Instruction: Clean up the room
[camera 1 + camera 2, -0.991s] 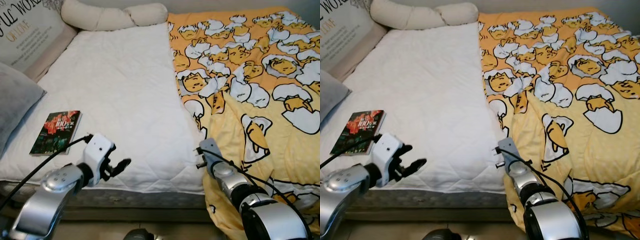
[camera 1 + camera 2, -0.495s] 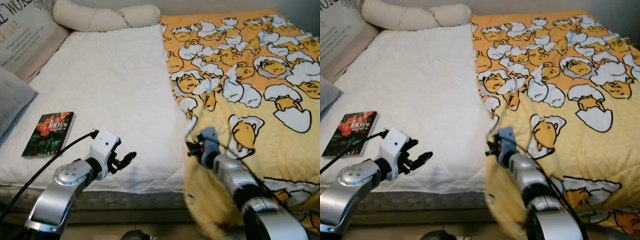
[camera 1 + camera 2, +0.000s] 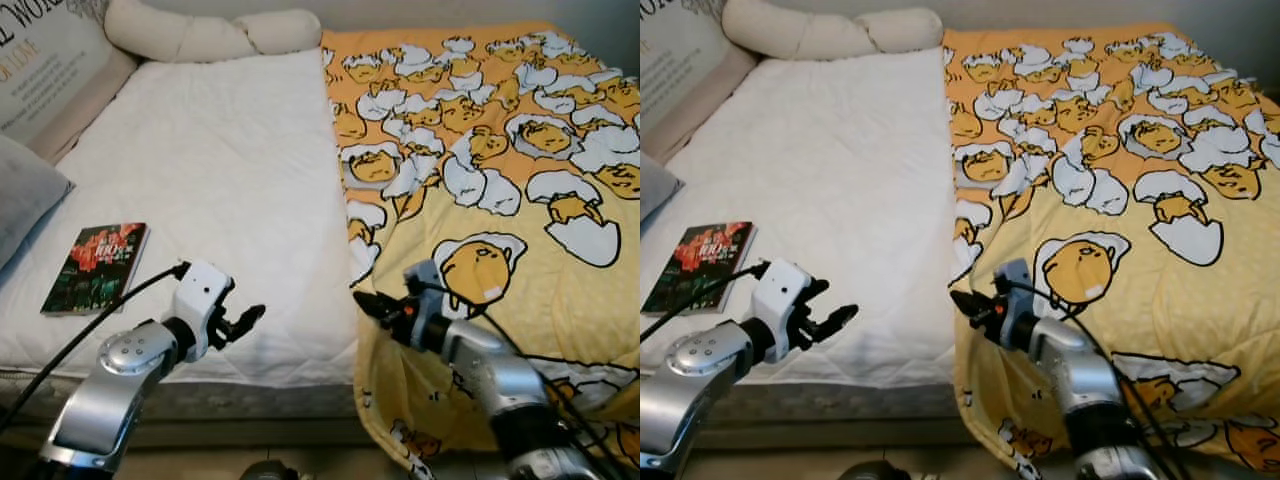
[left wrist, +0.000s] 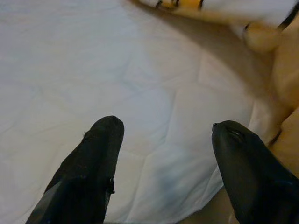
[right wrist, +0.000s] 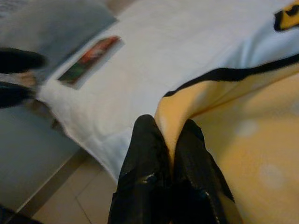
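Jaws of right gripper [image 5: 169,135] clamped on the edge of the yellow blanket [image 3: 520,180] at the near side of the bed [image 3: 220,170] — blanket spread over its right half. Left gripper [image 4: 163,135] hovering above white mattress, jaws apart. Book [image 3: 96,266] lying near left edge.

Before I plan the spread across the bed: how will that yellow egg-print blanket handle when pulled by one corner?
Likely floppy: the blanket folds and drapes where the right tool pinches its edge. It probably drags rather than slides flat, as it bunches against the white mattress pad. One pinch point may lift only a corner.
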You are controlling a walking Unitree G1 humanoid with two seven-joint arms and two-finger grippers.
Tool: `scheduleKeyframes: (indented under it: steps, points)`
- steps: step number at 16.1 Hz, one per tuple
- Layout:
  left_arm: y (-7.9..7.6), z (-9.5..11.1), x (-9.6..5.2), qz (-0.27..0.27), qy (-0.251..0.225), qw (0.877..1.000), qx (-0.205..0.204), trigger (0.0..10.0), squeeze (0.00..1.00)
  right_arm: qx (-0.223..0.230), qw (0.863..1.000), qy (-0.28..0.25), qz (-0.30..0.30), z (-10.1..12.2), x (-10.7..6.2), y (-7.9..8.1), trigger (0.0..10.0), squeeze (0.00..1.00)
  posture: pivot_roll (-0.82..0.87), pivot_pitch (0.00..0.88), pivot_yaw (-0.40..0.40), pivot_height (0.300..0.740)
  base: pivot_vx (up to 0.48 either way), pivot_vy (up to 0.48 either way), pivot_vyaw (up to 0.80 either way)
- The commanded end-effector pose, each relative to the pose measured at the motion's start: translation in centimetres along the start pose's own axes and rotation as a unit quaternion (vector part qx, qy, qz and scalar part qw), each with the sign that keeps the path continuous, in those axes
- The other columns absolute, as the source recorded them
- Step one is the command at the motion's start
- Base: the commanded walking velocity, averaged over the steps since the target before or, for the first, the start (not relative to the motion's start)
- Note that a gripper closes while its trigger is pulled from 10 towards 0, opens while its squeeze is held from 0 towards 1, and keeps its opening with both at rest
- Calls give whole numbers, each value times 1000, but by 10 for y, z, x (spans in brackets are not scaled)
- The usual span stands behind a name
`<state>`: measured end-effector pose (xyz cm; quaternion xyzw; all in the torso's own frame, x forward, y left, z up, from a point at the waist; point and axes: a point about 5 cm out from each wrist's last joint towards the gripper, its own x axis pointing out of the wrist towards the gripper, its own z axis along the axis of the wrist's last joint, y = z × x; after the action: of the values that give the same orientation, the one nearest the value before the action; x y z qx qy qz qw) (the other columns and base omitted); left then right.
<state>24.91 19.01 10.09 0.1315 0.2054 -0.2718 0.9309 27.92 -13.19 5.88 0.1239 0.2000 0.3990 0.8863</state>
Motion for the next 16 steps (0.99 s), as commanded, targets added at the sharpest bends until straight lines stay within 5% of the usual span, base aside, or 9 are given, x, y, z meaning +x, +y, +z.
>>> scheduleKeyframes:
  steps: [1,5,6,7,9,16]
  points:
    - [6,1,-7,2,0,1000,4,10000,0,-11,997,-4,73,8,-2,18,0,0,104,0,61,740,0,0,0]
    - [7,-4,-11,-2,11,1000,9,10000,0,-35,996,39,68,1,-25,18,0,0,100,0,61,740,0,0,0]
    - [6,-4,-11,-3,11,1000,9,10000,0,-40,996,49,61,-1,-26,19,10000,0,102,0,58,740,0,0,0]
    - [5,-4,-11,-3,11,1000,9,10000,0,-26,996,50,69,0,-25,21,10000,0,102,0,56,740,0,0,0]
    - [6,-5,-12,0,12,1000,10,10000,0,0,995,30,90,7,-23,28,10000,1000,104,0,52,740,0,0,0]
    - [8,-6,-12,19,4,1000,8,10000,0,-19,998,-13,51,17,-30,32,10000,1000,86,0,41,740,0,0,0]
